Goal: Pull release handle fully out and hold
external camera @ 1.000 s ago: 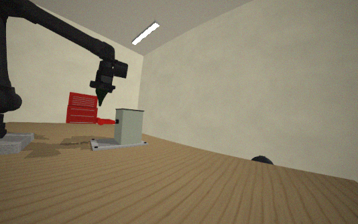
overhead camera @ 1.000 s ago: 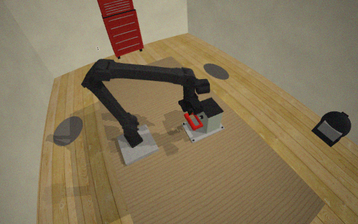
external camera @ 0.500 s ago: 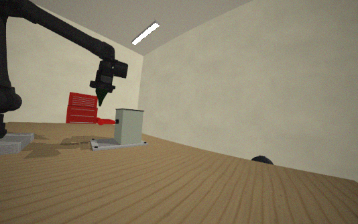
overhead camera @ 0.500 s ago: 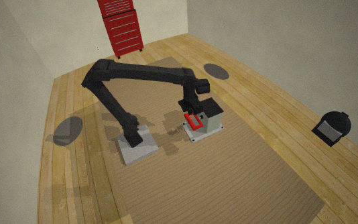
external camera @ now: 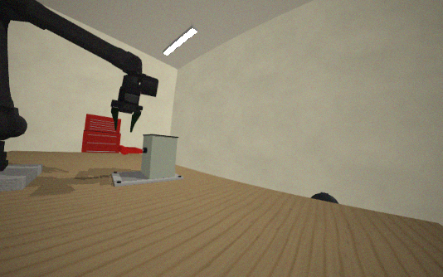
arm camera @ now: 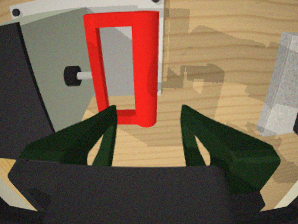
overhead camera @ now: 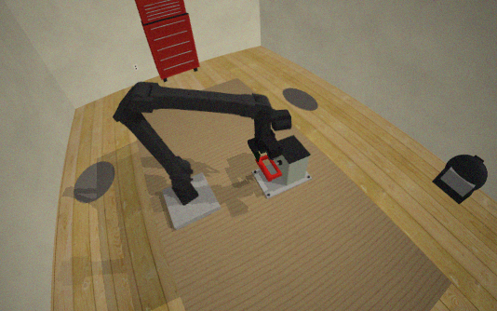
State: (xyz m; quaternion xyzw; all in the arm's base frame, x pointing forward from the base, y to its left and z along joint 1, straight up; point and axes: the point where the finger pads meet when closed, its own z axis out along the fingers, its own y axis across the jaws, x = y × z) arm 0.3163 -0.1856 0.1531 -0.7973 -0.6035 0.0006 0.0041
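The release handle (overhead camera: 265,169) is a red rectangular loop on a short rod, sticking out from the side of a grey box (overhead camera: 293,164) on a bolted plate. It also shows in the wrist view (arm camera: 124,63) and as a low red bar in the exterior view (external camera: 132,150). My gripper (external camera: 124,123) hangs in the air above the handle, fingers pointing down, open and empty. In the wrist view the dark green fingers stand apart, with the handle's near end below the gap, a little toward the left finger.
The arm's grey base plate (overhead camera: 192,203) sits left of the box. A red tool chest (overhead camera: 168,38) stands by the far wall. A black welding helmet (overhead camera: 463,178) lies on the floor at the right. Two dark round patches (overhead camera: 95,181) mark the floor.
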